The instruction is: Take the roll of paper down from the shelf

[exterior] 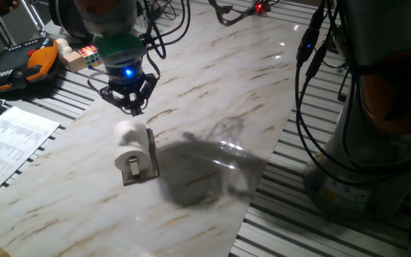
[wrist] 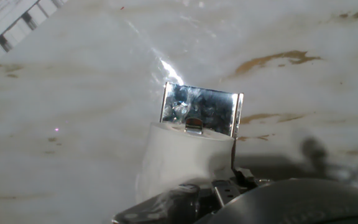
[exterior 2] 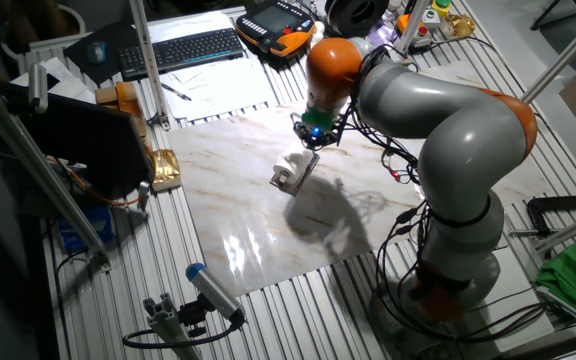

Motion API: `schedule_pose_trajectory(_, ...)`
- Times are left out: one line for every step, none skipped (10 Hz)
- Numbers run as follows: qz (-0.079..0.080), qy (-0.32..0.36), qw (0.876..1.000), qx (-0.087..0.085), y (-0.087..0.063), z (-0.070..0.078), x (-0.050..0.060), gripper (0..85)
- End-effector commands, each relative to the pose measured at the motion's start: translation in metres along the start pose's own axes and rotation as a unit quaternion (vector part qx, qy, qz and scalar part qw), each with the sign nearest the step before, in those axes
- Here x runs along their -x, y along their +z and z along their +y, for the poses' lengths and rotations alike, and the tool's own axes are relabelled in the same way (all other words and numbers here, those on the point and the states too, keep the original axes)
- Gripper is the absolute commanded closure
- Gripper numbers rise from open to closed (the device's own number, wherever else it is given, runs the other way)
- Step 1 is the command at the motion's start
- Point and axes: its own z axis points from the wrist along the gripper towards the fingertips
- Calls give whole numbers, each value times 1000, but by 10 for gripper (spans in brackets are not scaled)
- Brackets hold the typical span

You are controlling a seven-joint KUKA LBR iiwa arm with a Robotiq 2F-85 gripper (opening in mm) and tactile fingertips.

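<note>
The roll of paper is white and rests sideways on the shelf, a small dark plate with a silvery peg, standing on the marble tabletop. My gripper hangs just above and behind the roll, apart from it, its fingertips drawn together with nothing between them. The other fixed view shows the roll and the shelf just below my gripper. In the hand view the roll lies under a shiny bracket of the shelf, and dark gripper parts hide the roll's near end.
A Rubik's cube and an orange-black pendant lie at the far left. Printed sheets sit beside the marble slab. Black cables hang at the right. A keyboard lies beyond the slab.
</note>
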Motion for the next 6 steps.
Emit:
schedule_pose_trajectory(-3,3,1000,3,3,-2,3,843)
schedule_pose_trajectory(-8,6,1000,2,5,0,2,843)
schedule_pose_trajectory(-12,7,1000,-2,9,4,0,843)
schedule_pose_trajectory(-5,7,1000,6,11,5,0,843)
schedule_pose_trajectory(-5,-3,1000,17,12,6,0,747)
schedule_pose_trajectory(-7,0,1000,13,13,8,0,573)
